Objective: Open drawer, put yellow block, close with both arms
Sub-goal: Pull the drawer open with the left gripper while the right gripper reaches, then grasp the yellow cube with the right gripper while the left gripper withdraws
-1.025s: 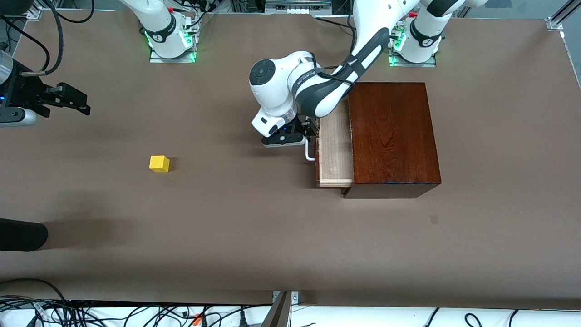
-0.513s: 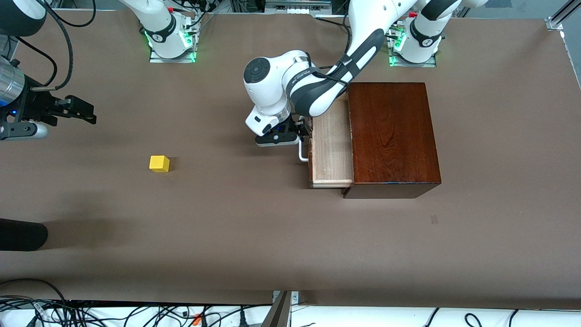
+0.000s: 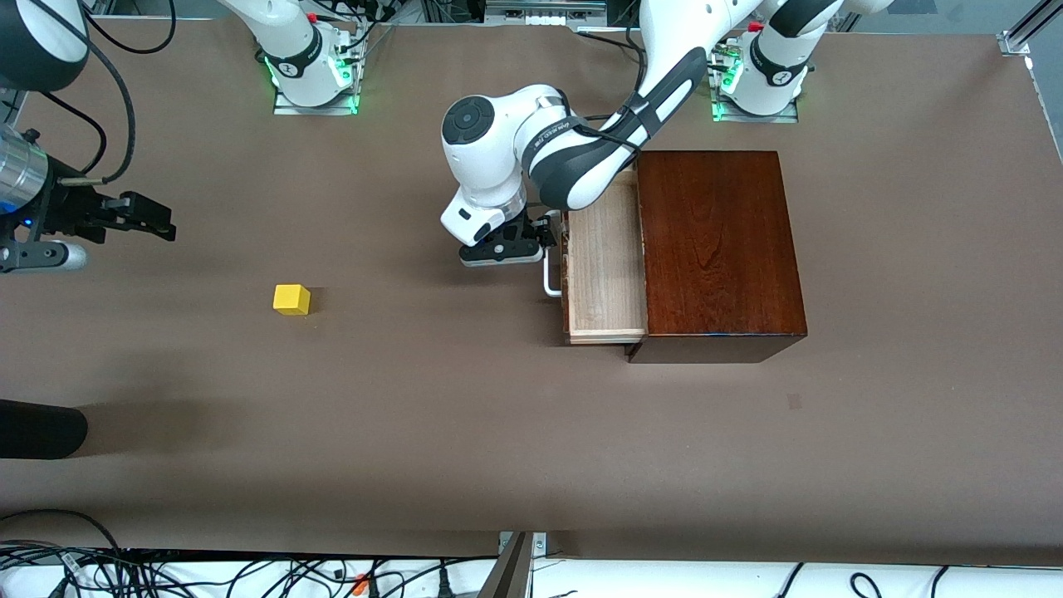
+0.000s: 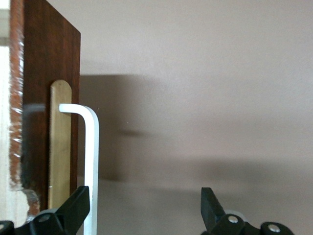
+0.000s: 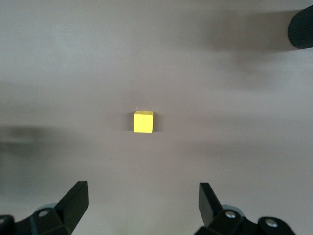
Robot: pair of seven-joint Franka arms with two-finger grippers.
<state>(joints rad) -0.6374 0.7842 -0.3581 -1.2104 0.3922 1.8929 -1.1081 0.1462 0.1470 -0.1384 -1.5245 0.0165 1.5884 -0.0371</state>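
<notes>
The reddish-brown wooden box [image 3: 718, 249] stands toward the left arm's end of the table. Its drawer [image 3: 606, 274] is pulled partly out, showing the pale tray, with the white handle [image 3: 550, 280] on its dark front. My left gripper [image 3: 551, 235] is open at the handle. In the left wrist view the handle bar [image 4: 91, 161] lies between the fingers of my left gripper [image 4: 144, 198], close to one finger [image 4: 76, 208]. The yellow block [image 3: 291, 299] sits on the table toward the right arm's end. My right gripper [image 3: 143, 218] is open in the air, the block [image 5: 143, 122] ahead of its fingertips [image 5: 142, 193].
A black rounded object [image 3: 41, 428] lies at the table's edge at the right arm's end, nearer the front camera than the block; it also shows in the right wrist view [image 5: 301, 29]. Cables run along the near edge. Brown table [image 3: 465, 415] lies between block and drawer.
The drawer has slid farther out of the box with my left gripper at its handle. My right gripper has shifted toward the yellow block.
</notes>
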